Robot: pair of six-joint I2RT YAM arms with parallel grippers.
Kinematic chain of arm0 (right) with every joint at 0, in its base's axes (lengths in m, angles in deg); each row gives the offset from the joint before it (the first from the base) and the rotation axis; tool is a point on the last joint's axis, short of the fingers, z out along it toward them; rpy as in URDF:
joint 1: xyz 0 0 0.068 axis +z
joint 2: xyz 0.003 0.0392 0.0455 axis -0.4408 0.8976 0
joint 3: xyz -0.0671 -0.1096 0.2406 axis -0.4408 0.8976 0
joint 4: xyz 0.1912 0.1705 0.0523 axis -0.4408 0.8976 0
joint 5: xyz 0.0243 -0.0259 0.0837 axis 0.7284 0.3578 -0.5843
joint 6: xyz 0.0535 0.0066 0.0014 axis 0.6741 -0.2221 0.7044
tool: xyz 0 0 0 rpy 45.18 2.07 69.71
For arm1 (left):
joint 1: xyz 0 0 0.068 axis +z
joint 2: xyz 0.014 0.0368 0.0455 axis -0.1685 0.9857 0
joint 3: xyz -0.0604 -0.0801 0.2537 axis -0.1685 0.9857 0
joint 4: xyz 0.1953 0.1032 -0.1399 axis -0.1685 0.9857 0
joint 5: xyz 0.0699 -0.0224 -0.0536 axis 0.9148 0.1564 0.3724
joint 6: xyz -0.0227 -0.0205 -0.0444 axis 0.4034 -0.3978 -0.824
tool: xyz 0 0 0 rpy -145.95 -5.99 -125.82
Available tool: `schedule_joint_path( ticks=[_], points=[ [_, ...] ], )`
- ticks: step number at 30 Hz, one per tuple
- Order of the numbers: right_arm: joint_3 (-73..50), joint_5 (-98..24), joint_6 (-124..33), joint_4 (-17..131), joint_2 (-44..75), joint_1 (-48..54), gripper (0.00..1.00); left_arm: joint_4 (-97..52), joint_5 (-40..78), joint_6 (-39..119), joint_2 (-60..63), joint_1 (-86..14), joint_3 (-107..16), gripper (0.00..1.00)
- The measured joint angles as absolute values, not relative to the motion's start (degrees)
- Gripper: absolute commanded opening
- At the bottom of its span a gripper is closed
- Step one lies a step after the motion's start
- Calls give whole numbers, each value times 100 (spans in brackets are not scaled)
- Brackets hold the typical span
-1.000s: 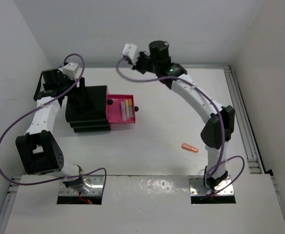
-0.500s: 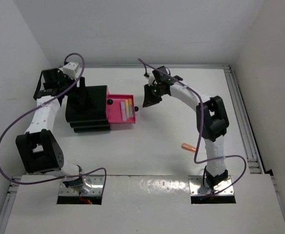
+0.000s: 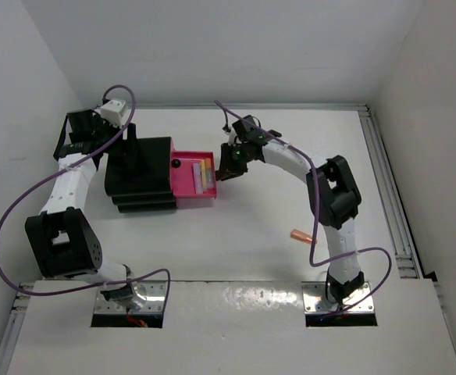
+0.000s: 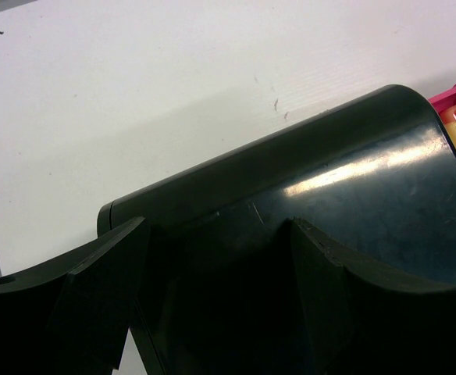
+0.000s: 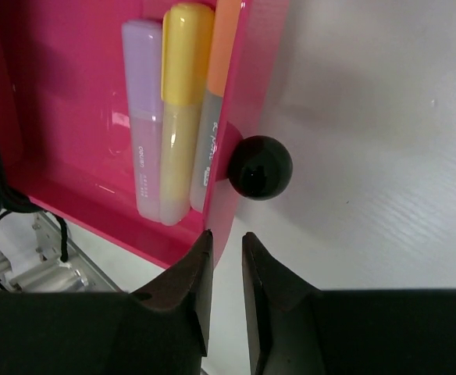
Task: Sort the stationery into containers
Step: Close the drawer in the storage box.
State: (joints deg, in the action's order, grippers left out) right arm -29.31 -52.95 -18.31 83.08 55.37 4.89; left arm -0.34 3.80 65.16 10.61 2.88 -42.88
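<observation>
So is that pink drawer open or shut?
Open. The pink drawer juts out of the black box, and three highlighters lie exposed inside it.

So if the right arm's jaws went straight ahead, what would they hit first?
Probably the front wall of the open pink plastic drawer: its edge lines up with the narrow gap in the right gripper. The round black knob sits just beyond, though depth is unclear.

White table [image 3: 251, 234]: drawer box [image 3: 138, 176], orange highlighter [image 3: 300, 234]
</observation>
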Motion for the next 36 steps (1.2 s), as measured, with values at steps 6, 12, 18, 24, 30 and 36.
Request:
schedule_joint_path(
  ticks=[6,12,18,24,30,36],
  points=[
    [-2898,-5286,-1768,8247,5644,579,21,-71,373,6516,1055,288,-4258,78],
    [-2898,-5277,-1720,8085,5757,664,21,-180,356,6492,1015,288,-4173,78],
    [-3016,-5315,-1538,7970,5834,756,22,-305,332,6468,967,288,-4065,78],
    [-3735,-5533,-1222,7792,6144,928,22,-390,310,6452,943,288,-4004,78],
    [-4092,-5667,-1003,7696,6400,1134,23,-436,295,6446,934,288,-3974,78],
    [-4315,-5822,-745,7513,6734,1274,26,-462,295,6426,930,288,-3963,78]
  ],
)
